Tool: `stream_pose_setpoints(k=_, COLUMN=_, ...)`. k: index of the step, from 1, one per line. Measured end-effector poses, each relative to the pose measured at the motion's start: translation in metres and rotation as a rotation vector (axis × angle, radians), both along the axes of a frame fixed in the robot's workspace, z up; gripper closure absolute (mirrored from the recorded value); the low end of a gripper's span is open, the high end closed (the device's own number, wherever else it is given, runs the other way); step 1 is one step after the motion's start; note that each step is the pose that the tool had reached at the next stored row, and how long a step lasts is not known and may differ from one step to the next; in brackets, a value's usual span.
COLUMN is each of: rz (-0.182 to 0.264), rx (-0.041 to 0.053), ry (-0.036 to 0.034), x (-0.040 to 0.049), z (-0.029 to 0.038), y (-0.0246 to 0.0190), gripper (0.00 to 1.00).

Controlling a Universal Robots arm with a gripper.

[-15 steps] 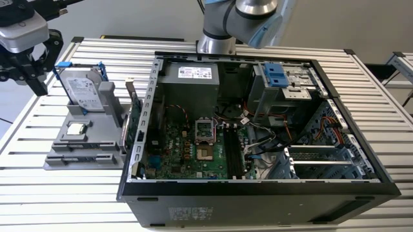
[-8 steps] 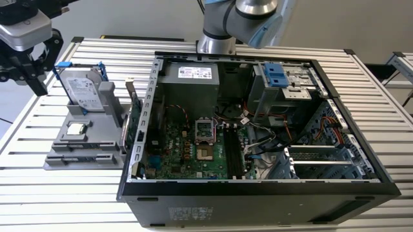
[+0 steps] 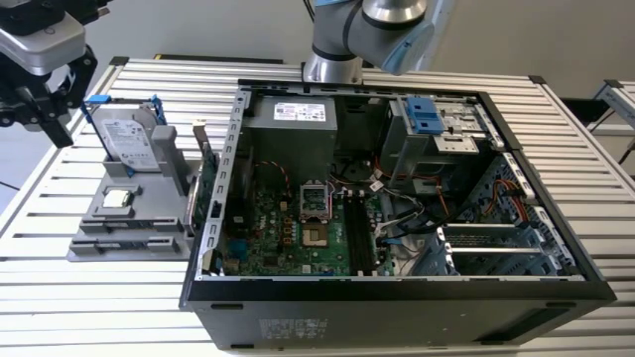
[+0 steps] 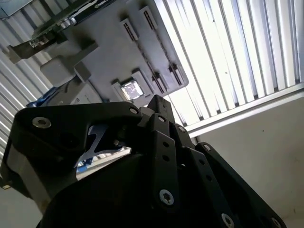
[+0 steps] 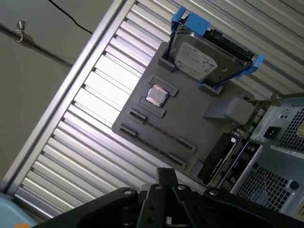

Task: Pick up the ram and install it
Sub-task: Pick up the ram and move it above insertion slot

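Note:
My gripper [image 3: 58, 134] hangs at the exterior view's far left, above the slatted table and just beside the grey parts holder [image 3: 100, 249]. In both wrist views its fingertips [image 5: 166, 175] [image 4: 156, 102] meet in one point, shut with nothing seen between them. The holder's two long slots each hold a thin ram stick between their end clips. The ram is in view there; no stick sits in the black memory slots [image 3: 358, 234] on the motherboard inside the open computer case [image 3: 397, 286].
On the holder stand a silver hard drive [image 3: 129, 141] in a blue-handled frame, a small square processor [image 3: 117, 198] and a green expansion card [image 3: 205, 186] against the case wall. The arm's base [image 3: 332, 63] rises behind the case. Slatted table surface [image 3: 89, 305] lies in front.

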State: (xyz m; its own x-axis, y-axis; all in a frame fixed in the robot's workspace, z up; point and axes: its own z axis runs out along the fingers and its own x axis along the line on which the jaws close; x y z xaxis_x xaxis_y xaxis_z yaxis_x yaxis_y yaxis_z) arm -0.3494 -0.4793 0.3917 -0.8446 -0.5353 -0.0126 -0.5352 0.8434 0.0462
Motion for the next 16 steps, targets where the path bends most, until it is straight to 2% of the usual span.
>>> stream_pose_setpoints(k=16, rz=0.150, rx=-0.0013, ry=0.0000, x=0.0000, z=0.0000, y=0.0018, gripper=1.00)
